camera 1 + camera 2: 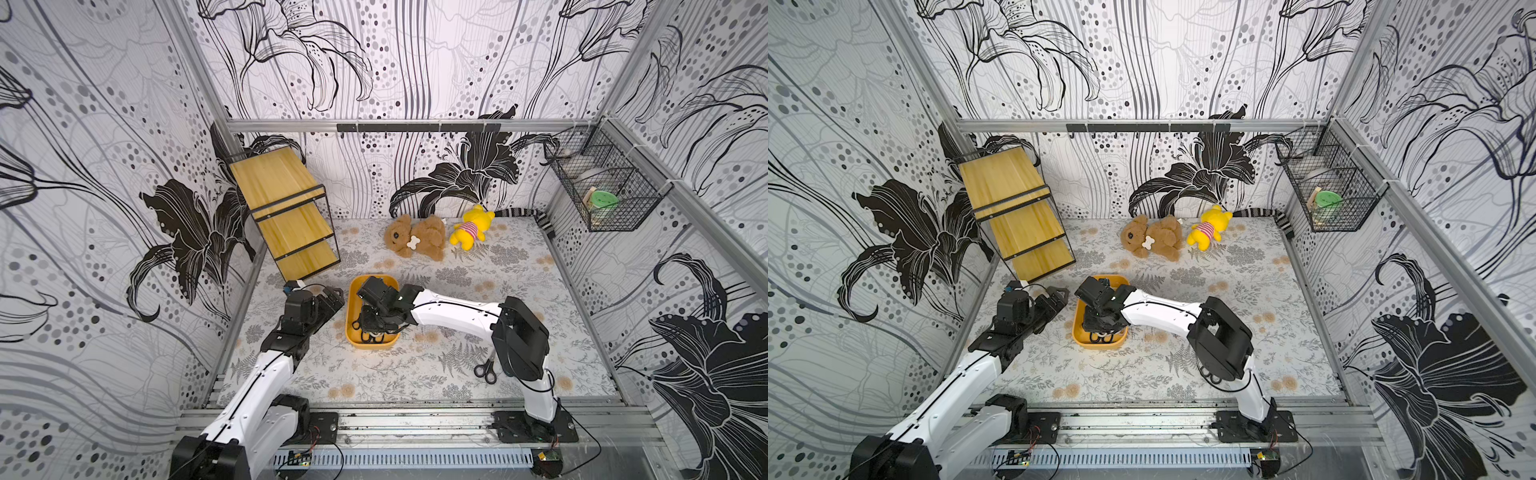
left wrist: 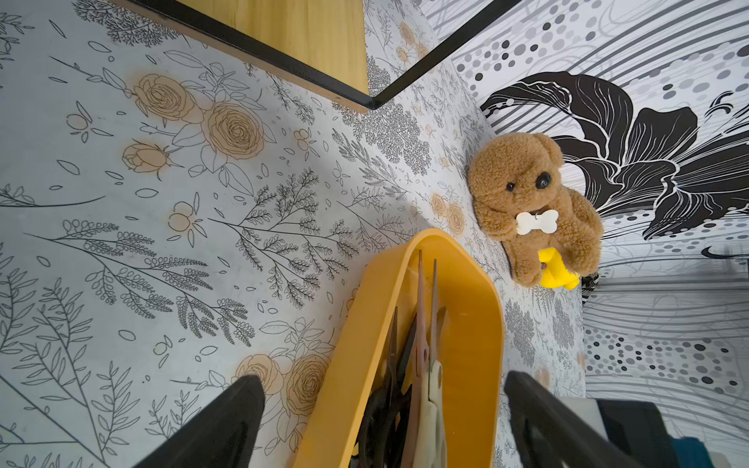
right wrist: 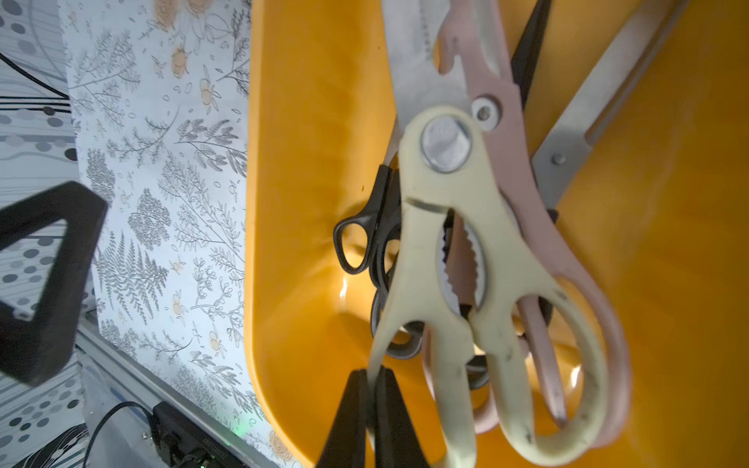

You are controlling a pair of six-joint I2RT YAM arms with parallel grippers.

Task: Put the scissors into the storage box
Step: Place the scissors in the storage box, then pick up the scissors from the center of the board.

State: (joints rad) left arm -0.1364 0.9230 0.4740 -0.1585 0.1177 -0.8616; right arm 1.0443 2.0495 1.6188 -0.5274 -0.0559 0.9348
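Nearest, lower right in a top view: 1 pair of black-handled steel loose scissors (image 1: 489, 362), flat on the grey floral-printed mat (image 1: 457, 282). It lies just beside the right arm's elbow, well apart from the box.

Frame centre: 1 shallow orange-yellow plastic storage box (image 1: 352, 309) with rounded corners.
- Contents in the right wrist view: 1 cream-handled scissors (image 3: 417, 227) on top.
- 1 pinkish-handled scissors (image 3: 504, 87) under it.
- At least 2 black-handled pairs (image 3: 381, 202) beneath. Overlap hides the full count.
- Handles lie at the near end.

Right gripper (image 3: 371, 370): down in the box's near end, jaws clenched on the rim of a handle loop of the cream-handled scissors.

Left gripper (image 1: 334, 300): just left of the box, jaws released and spread wide. In its wrist view the box shows between the two fingers.

Far:
- Upper left: 1 wooden shelf rack (image 1: 282, 199) with a black metal frame.
- By the back wall: 2 plush toys just beside each other, 1 brown bear (image 1: 415, 239) and 1 yellow toy (image 1: 471, 228).
- Upper right, on the wall: 1 black wire basket (image 1: 602, 187).
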